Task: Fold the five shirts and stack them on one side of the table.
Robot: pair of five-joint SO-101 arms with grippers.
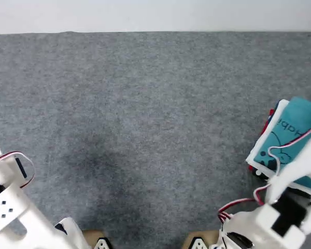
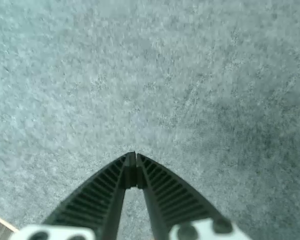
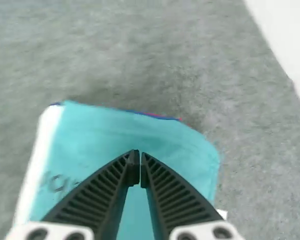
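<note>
High view puts the shirt stack (image 1: 294, 123) at the surface's (image 1: 145, 104) right edge, half hidden by the right arm (image 1: 293, 179) and cropped, wide grey room leftward; left jaws and right jaws both closed.

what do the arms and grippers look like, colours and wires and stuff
Both arms are white plastic with black parts: the left arm has a grid of small dark holes, the right arm a black section. Red and white cables loop along them. The left gripper and right gripper have black, ribbed, tapering fingers on white mounts.
</note>
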